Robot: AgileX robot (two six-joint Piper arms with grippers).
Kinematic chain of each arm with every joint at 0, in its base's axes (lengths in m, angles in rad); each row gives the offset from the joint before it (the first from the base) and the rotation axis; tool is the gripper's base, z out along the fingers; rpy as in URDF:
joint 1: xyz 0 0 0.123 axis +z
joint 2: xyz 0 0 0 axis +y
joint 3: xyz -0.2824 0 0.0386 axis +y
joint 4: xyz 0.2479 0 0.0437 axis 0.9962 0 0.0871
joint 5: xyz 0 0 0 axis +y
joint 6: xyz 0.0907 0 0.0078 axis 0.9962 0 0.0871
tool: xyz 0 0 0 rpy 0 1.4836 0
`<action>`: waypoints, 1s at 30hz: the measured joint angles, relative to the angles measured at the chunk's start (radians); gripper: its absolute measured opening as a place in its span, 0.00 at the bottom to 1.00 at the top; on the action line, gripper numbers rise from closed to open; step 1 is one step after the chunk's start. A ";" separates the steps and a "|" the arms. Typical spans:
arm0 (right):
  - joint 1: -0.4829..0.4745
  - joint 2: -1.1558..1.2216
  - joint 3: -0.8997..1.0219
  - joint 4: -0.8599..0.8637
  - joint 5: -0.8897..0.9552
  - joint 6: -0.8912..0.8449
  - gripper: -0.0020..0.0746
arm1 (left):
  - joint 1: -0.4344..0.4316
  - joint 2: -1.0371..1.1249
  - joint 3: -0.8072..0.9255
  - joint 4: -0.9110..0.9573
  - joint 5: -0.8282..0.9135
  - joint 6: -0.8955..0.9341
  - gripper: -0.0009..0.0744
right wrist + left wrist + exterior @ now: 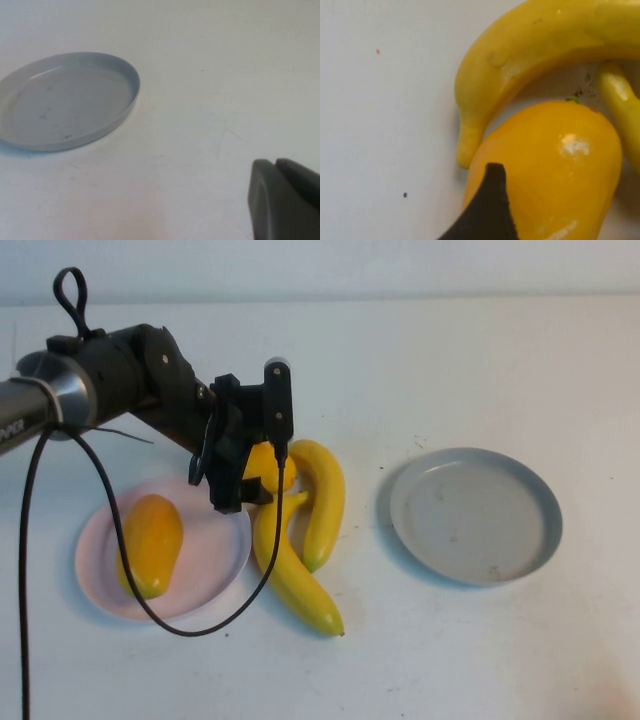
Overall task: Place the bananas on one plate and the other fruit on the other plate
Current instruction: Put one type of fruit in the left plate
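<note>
While one mango [150,543] lies on the pink plate [95,580], the second mango [268,466] sits just right of that plate, wedged against two bananas [322,502]. The left gripper [238,462] hangs spread over it, holding nothing; closing could catch a banana or squirt the glossy fruit sideways. Farther right, the grey plate [476,515] waits, and beyond it the right gripper [286,200] rests clenched, empty.
</note>
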State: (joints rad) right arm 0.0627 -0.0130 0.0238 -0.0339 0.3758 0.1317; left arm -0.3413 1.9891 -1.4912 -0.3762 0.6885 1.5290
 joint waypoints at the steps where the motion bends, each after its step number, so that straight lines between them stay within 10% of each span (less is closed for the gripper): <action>1: 0.000 0.000 0.000 0.000 0.000 0.000 0.00 | 0.000 0.002 0.000 0.000 -0.009 0.003 0.83; 30: 0.000 0.000 0.000 0.000 0.000 0.000 0.00 | 0.000 0.042 -0.010 0.069 -0.154 0.015 0.66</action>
State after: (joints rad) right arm 0.0627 -0.0130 0.0238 -0.0339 0.3758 0.1317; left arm -0.3413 2.0315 -1.5011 -0.3074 0.5347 1.5442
